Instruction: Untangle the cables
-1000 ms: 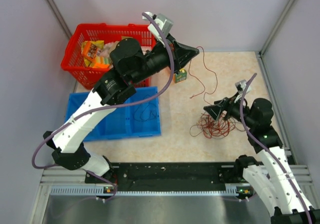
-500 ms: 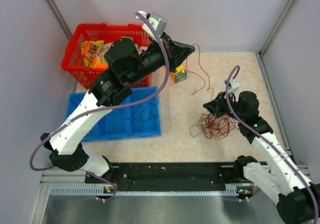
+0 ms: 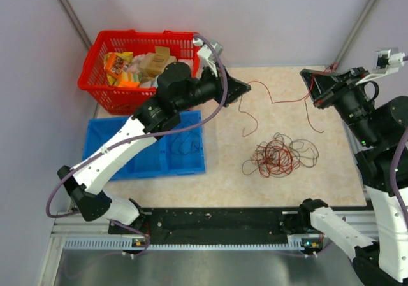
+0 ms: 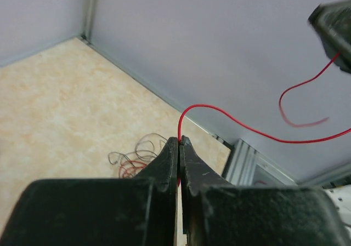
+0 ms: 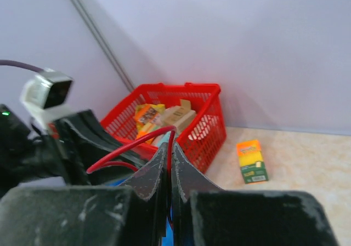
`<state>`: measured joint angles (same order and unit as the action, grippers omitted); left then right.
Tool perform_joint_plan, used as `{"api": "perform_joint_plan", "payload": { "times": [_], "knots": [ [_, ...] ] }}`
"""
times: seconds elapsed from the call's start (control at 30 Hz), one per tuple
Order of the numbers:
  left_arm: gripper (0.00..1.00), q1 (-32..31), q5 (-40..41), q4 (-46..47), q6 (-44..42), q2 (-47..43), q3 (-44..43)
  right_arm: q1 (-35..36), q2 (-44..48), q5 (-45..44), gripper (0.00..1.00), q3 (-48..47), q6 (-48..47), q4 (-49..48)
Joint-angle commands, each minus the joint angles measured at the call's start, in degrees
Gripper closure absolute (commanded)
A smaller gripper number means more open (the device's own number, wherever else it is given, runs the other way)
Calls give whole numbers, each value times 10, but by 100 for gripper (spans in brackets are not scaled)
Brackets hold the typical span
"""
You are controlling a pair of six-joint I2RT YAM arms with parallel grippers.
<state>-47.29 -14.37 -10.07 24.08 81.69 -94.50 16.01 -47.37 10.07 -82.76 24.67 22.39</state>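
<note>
The cables lie as a tangle (image 3: 276,156) of thin red and dark wires on the beige tabletop, also seen in the left wrist view as the tangle (image 4: 136,157). One red wire (image 3: 275,99) stretches in the air between both grippers, with loose tails hanging near each. My left gripper (image 3: 246,87) is shut on it; the wire (image 4: 219,114) rises from the tips of the left gripper (image 4: 179,140). My right gripper (image 3: 306,77) is raised at the far right. The right gripper (image 5: 170,146) is shut on the same red wire (image 5: 137,142).
A red basket (image 3: 102,69) of packaged goods stands at the back left. A blue bin (image 3: 127,165) holds a dark wire (image 3: 186,147) in its right part. A small orange-and-green box (image 5: 252,161) sits on the table near the basket. Grey walls enclose the table.
My right gripper shut on a red wire at the tangle, then rose to the far right, drawing the wire out. The left gripper shifted slightly down, still holding its end.
</note>
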Motion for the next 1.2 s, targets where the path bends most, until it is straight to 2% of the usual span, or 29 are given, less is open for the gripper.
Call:
{"api": "perform_joint_plan", "payload": {
  "times": [0.0,0.1,0.23,0.33,0.53,0.73,0.83,0.97,1.17],
  "knots": [
    [100,1,-98,96,57,-1,19,5,-49,83,100,-42,79,38],
    [100,-1,-130,142,83,4,26,4,-45,133,100,-19,138,12],
    [99,-11,-156,195,127,15,48,5,-20,181,100,68,232,-94],
    [98,-25,-170,219,144,26,55,5,-16,197,100,97,260,-131],
    [93,-47,-146,196,122,18,64,5,0,174,100,145,262,-126],
    [88,-56,-142,212,130,20,98,11,8,143,100,197,347,-179],
    [83,-63,-110,205,121,22,107,27,11,130,100,227,396,-240],
    [75,-65,-113,204,116,37,88,44,4,121,100,240,423,-261],
    [78,-66,-96,187,111,43,94,48,20,102,100,252,442,-279]
  ]
}}
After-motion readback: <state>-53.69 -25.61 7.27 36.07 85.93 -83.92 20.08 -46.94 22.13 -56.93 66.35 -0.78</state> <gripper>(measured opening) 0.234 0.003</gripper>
